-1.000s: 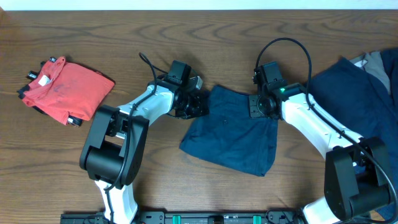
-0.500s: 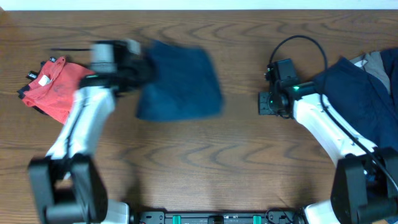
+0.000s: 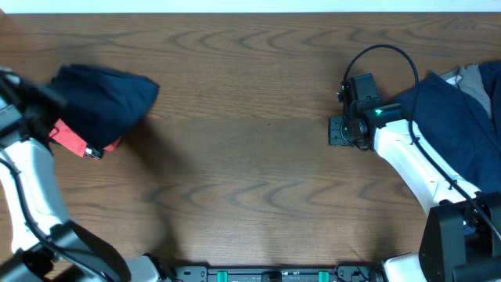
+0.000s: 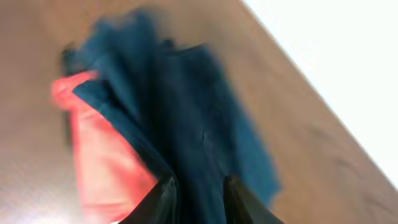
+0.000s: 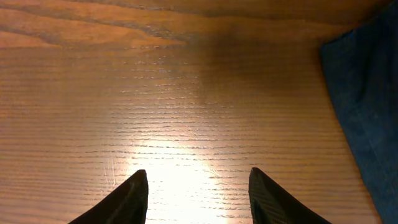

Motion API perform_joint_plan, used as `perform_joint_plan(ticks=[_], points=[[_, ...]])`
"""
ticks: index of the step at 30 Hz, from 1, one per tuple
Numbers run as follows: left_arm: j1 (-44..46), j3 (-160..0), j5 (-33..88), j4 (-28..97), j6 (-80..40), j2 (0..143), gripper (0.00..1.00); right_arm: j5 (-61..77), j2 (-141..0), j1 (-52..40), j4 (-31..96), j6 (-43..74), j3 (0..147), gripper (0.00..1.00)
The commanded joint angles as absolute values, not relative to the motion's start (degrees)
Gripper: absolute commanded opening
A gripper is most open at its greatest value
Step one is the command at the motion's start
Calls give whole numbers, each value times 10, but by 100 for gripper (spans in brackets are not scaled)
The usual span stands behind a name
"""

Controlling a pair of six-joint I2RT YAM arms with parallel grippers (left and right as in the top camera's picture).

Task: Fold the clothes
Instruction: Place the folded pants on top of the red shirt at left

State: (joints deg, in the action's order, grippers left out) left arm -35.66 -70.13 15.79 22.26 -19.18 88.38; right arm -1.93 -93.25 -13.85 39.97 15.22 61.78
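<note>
The folded navy shorts [image 3: 106, 103] lie at the far left of the table, on top of a red garment [image 3: 72, 139]. My left gripper [image 4: 198, 198] is opening to release the navy shorts [image 4: 186, 112], with the red garment [image 4: 102, 168] under them; the view is blurred. In the overhead view the left gripper [image 3: 43, 98] sits at the shorts' left edge. My right gripper [image 5: 198, 194] is open and empty over bare wood, and shows in the overhead view [image 3: 341, 130] at centre right. A pile of navy clothes [image 3: 458, 117] lies at the right edge.
A grey cloth [image 3: 473, 77] peeks out behind the navy pile at the right. The edge of that pile [image 5: 367, 106] shows at the right of the right wrist view. The wooden table [image 3: 250, 180] ends at a white strip along the back.
My left arm has swung the folded navy shorts from the table's middle to the far left, onto the red garment. My right gripper let go of the shorts and drew back slightly to the right.
</note>
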Motion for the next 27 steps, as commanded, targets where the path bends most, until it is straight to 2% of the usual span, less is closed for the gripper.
perform_joint_plan(ticks=[1, 4, 5, 7, 13, 17, 19, 22, 27], points=[[-375, -705, 145, 242, -187, 906, 39, -21, -926, -133, 401, 151, 620, 50], [-392, -705, 145, 260, -192, 909, 59, -21, -926, -133, 402, 151, 620, 51], [-397, -705, 146, 261, -209, 909, 73, -21, -926, -133, 402, 151, 620, 51], [-401, -705, 170, 256, -217, 909, 82, -21, -926, -133, 402, 151, 620, 52], [-398, -705, 296, 236, -216, 908, 85, -19, -926, -133, 400, 152, 620, 58], [-354, -705, 313, 243, -195, 909, 85, 17, -926, -133, 385, 152, 620, 65], [-316, -705, 312, 253, -167, 909, 86, 41, -926, -133, 373, 152, 620, 69], [-237, -705, 289, 283, -129, 910, 88, 48, -926, -131, 355, 136, 620, 81], [-95, -703, 242, 361, -101, 921, 92, 64, -926, -88, 347, 119, 620, 88]])
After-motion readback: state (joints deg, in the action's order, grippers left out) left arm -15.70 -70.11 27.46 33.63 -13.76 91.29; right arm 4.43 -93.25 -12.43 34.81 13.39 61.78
